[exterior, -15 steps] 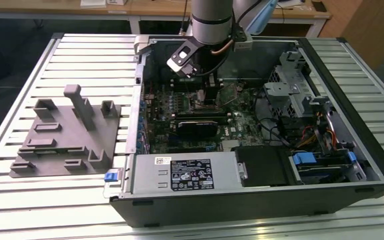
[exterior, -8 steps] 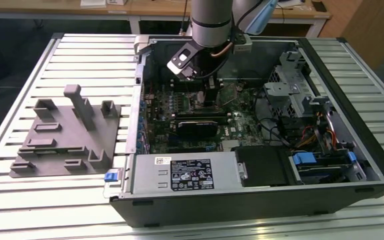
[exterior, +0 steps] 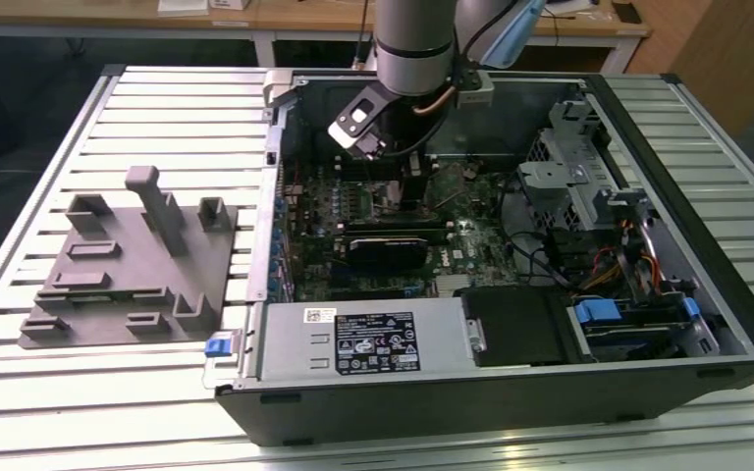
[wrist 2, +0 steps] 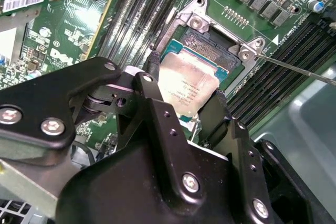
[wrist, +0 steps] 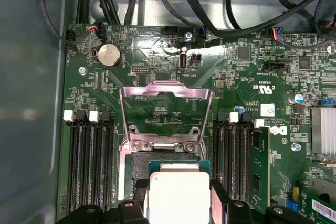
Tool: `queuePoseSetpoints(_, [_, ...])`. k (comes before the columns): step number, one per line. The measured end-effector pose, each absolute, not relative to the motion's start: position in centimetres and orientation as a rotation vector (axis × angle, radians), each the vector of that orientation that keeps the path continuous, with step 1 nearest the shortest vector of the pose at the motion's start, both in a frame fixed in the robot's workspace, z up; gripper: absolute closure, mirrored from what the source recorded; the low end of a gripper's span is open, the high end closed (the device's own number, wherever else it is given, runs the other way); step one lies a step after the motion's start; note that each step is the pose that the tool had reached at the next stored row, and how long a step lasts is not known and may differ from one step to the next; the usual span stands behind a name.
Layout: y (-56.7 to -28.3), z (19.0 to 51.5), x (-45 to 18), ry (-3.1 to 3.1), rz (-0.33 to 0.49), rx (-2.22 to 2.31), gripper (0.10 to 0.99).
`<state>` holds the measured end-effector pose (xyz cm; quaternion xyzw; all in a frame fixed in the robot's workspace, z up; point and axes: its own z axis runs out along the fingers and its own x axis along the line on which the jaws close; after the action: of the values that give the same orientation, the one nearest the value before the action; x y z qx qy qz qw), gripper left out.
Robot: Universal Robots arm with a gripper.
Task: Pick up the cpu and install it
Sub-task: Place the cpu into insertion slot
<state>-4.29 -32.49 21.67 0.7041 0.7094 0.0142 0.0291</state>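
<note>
We're at the install step: the pick-up looks done, because the hand (wrist 2: 185,81) has the cpu (wrist 2: 189,90) pinched between its two black fingers (wrist 2: 215,114), one on each opposite edge, parted no wider than the chip itself. The arm (exterior: 414,39) reaches down into the open computer case (exterior: 482,392), which stands on the table (exterior: 154,108) well toward its far edge in the exterior view, and the grey tray (exterior: 115,285) lies apart on the table beside the case. In both wrist views the chip's pale metal top faces the camera, right over the socket (wrist 2: 210,43) on the motherboard (wrist: 247,77). The load plate (wrist: 165,88) stands swung up and clear, and the wire lever (wrist 2: 294,69) is out to one side, so the socket is open to take it. The chip looks a little tilted against the socket frame in the second wrist view, with its far edge low by the dark pin field. I can't tell whether it touches the pins or hangs just above them. By my reading, seating it calls for the chip to be levelled and squared with the frame and set down gently, since a skewed or forced landing could bend the pins. The grip should let go only once the chip lies flat in the recess.
</note>
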Motion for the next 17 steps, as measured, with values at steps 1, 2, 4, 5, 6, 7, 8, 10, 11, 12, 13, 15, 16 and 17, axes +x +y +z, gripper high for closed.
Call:
queuePoseSetpoints(1, [-32.43,21.61,-4.29,2.188,0.044,2.172,0.541])
queuePoseSetpoints(2, [-32.36,21.56,-4.3,2.188,0.044,2.172,0.541])
queuePoseSetpoints(4, [-32.23,21.48,-4.31,2.188,0.044,2.172,0.541])
queuePoseSetpoints(5, [-32.17,21.43,-4.31,2.188,0.044,2.172,0.541])
queuePoseSetpoints(6, [-32.11,21.37,-4.32,2.188,0.044,2.172,0.541])
queuePoseSetpoints(7, [-32.06,21.31,-4.32,2.188,0.044,2.172,0.541])
queuePoseSetpoints(8, [-32.02,21.25,-4.33,2.188,0.044,2.172,0.541])
queuePoseSetpoints(10, [-31.98,21.17,-4.34,2.188,0.044,2.172,0.541])
queuePoseSetpoints(11, [-31.97,21.15,-4.34,2.188,0.044,2.172,0.541])
queuePoseSetpoints(12, [-31.97,21.15,-4.34,2.188,0.044,2.172,0.541])
queuePoseSetpoints(13, [-31.97,21.15,-4.35,2.188,0.044,2.172,0.541])
queuePoseSetpoints(15, [-31.97,21.13,-4.35,2.188,0.044,2.172,0.541])
queuePoseSetpoints(16, [-31.97,21.13,-4.35,2.188,0.044,2.172,0.541])
queuePoseSetpoints(17, [-31.97,21.12,-4.37,2.188,0.044,2.172,0.541])
